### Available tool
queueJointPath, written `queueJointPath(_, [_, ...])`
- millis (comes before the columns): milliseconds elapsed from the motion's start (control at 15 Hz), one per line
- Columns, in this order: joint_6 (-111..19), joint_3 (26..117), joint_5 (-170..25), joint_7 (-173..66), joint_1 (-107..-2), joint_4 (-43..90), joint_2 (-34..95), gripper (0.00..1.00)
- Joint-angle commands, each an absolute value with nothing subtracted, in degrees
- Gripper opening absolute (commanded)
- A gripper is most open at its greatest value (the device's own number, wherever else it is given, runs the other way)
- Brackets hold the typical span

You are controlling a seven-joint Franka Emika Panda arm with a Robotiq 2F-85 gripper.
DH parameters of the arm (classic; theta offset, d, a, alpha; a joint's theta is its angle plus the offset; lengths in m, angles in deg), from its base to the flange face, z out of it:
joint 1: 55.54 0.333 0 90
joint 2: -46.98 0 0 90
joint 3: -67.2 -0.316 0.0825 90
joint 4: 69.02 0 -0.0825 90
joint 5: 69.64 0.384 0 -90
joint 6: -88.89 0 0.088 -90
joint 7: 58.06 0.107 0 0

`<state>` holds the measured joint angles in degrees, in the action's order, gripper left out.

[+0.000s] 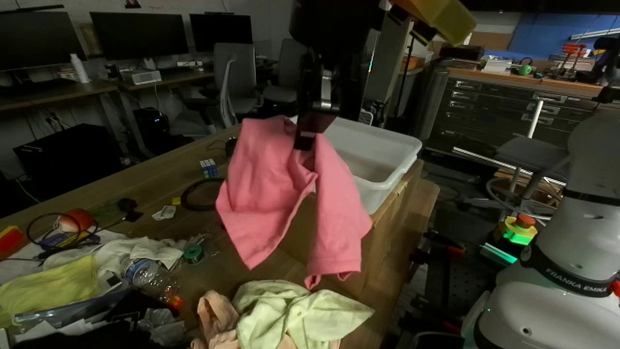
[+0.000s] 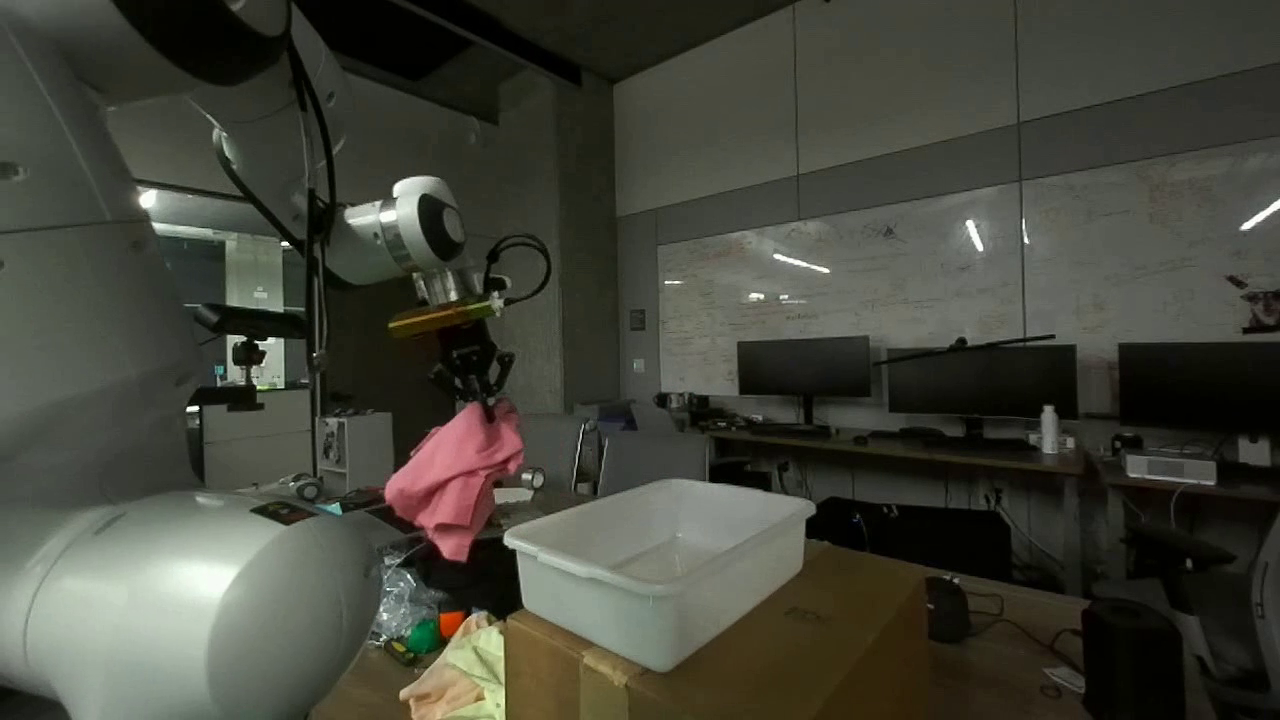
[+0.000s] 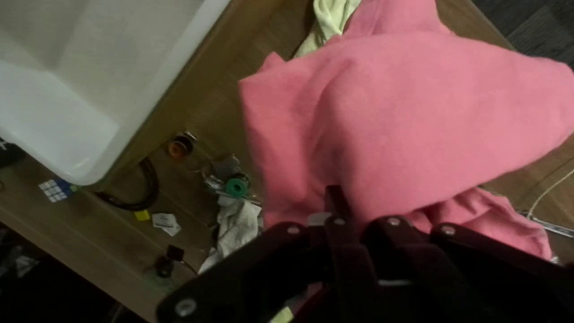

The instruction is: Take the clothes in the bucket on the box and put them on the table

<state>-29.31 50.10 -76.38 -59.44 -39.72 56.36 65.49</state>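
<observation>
My gripper (image 1: 306,138) is shut on a pink cloth (image 1: 266,184), which hangs down from the fingertips. In an exterior view the gripper (image 2: 488,408) and the pink cloth (image 2: 455,480) are beside the bucket, higher than its rim. The white bucket (image 2: 590,600) sits on a cardboard box (image 2: 840,640); its visible inside is bare. A pale green cloth (image 1: 290,315) and a peach cloth (image 1: 215,315) lie on the wooden table (image 1: 286,269) beside the box. In the wrist view the pink cloth (image 3: 426,116) covers much of the table and partly hides the fingertips (image 3: 338,202).
A puzzle cube (image 1: 209,168), a black cable loop (image 1: 191,196), a plastic bottle (image 1: 150,278), a green spool (image 1: 193,254) and a yellow cloth (image 1: 58,286) clutter the table. A black speaker-like object (image 2: 1133,660) stands beyond the box.
</observation>
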Motion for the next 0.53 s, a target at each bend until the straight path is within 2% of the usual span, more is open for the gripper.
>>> queueJointPath(0, [-23.59, 52.03, -71.41, -70.50, -37.72, 49.98, 60.82, 0.09])
queueJointPath(67, [-21.03, 52.03, -71.07, -72.85, -37.70, 48.71, 59.79, 0.34])
queueJointPath(133, [-18.78, 51.89, -71.50, -74.97, -37.81, 47.67, 58.79, 0.34])
queueJointPath(467, [-11.26, 50.95, -76.34, -78.57, -38.71, 44.32, 55.25, 0.71])
